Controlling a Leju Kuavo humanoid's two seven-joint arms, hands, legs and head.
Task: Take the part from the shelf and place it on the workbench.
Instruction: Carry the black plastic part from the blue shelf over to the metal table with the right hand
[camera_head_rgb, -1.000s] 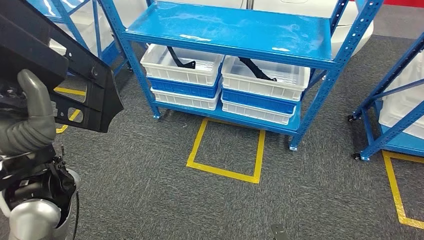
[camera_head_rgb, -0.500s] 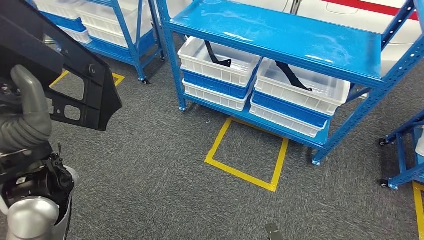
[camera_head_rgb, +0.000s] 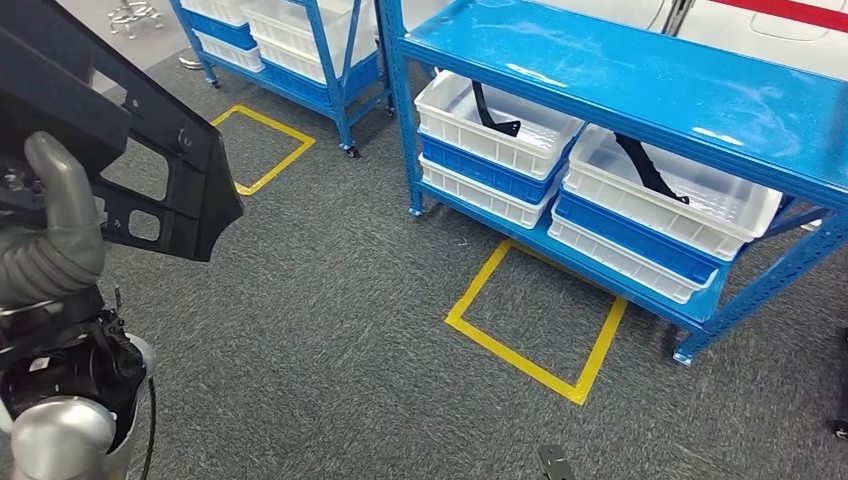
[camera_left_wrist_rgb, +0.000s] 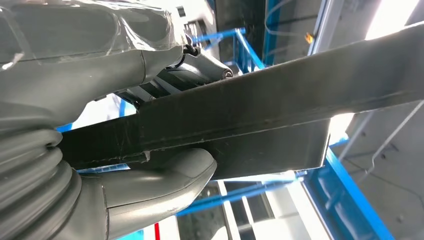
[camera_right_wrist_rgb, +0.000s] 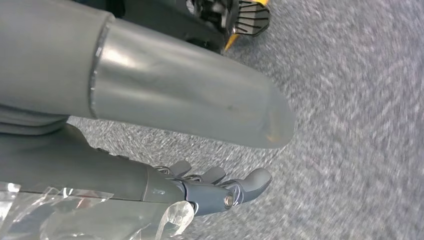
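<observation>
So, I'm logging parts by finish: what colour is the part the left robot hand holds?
Black, matte. The part in the left robot hand shows best in the head view.

A blue shelf (camera_head_rgb: 640, 85) stands on grey carpet (camera_head_rgb: 330, 330), its lower level holding two stacks of white and blue bins (camera_head_rgb: 495, 150), each top bin with a black part (camera_head_rgb: 490, 110), and a yellow tape rectangle (camera_head_rgb: 535, 315) marks the floor just in front.
</observation>
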